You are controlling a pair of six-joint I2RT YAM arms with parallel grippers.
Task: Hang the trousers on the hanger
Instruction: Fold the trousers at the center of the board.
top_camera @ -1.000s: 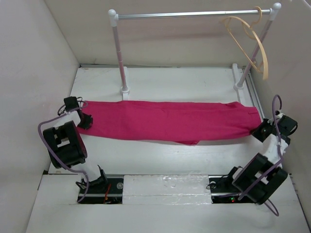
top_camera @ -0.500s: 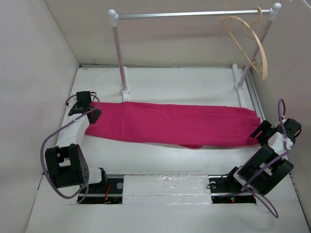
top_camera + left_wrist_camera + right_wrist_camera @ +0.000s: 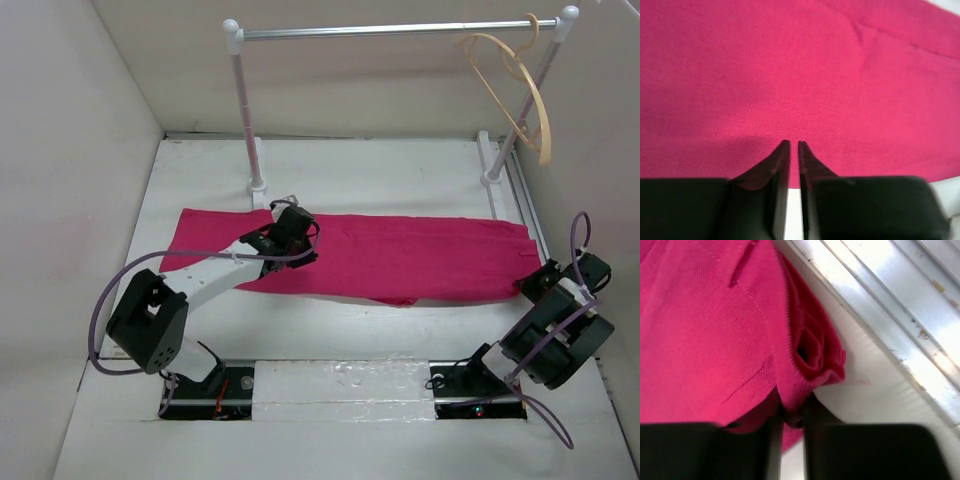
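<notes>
Pink twill trousers (image 3: 400,255) lie flat lengthwise on the white table (image 3: 380,170), the thin curved wooden hanger (image 3: 515,85) hooked well apart on the metal rail (image 3: 390,31), left claw (image 3: 793,145) clenched empty over the weave, right claw (image 3: 792,415) straddling a puckered end corner, its grip too shadowed to call.

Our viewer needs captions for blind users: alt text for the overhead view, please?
Pink trousers lie flat across a white table, the left gripper over their left half and the right gripper at their right end. Behind, a tan wooden hanger hangs at the right end of a white-and-silver rail.
</notes>
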